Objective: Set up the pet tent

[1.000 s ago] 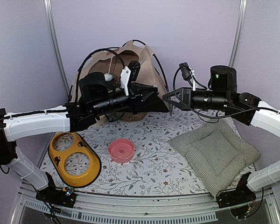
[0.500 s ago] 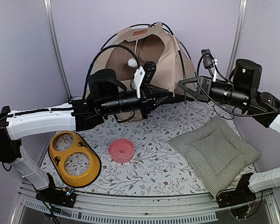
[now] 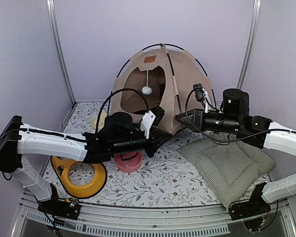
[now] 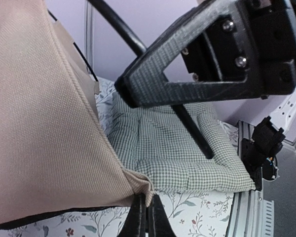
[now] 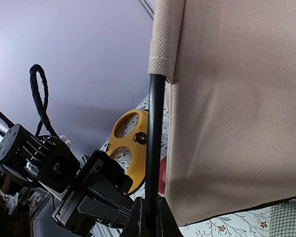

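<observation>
The pet tent (image 3: pixel 158 79) is held up off the bench in my grippers as a full dome, against the rear wall, with its doorway facing my bases. I judge the main work not yet done: the black poles arc over the top and the beige cloth is pulled taut, but one pole's lower end is still loose. What seems left is to fix the loose pole end to the tent's corner, then set the tent down.

My left pincer (image 4: pixel 147 213) is closed on the tent's lower front corner, pinching the hem where the black lining shows. My right pincer (image 5: pixel 148 215) is closed around a thin black pole (image 5: pixel 154 143) just below its fabric sleeve.

A white pompom (image 3: pixel 147 90) hangs in the doorway under a small orange-brown label (image 3: pixel 149 59). The checked cushion (image 3: pixel 227 163) lies just beside the tent's right front.
</observation>
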### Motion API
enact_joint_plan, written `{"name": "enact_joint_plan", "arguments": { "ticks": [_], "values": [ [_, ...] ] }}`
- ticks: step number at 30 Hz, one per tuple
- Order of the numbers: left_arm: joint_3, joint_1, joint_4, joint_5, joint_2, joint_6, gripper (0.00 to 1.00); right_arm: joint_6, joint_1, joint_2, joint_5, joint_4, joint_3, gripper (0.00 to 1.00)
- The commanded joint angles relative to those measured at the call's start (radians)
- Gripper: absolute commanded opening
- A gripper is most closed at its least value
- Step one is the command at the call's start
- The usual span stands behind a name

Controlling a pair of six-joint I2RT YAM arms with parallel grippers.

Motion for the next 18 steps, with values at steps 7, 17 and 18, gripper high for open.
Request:
{"name": "enact_joint_plan", "arguments": {
  "ticks": [7, 17, 18],
  "values": [
    [-0.175, -0.119, 0.013, -0.086, -0.026, -0.140, 0.00, 0.089, 0.004, 0.070, 0.076, 0.463, -0.070, 0.00],
    [-0.204, -0.155, 0.038, -0.112, -0.018, -0.147, 0.00, 0.116, 0.016, 0.130, 0.130, 0.616, -0.088, 0.00],
    [-0.207, -0.156, 0.038, -0.114, -0.019, -0.147, 0.00, 0.116, 0.016, 0.132, 0.135, 0.625, -0.088, 0.00]
  ]
}}
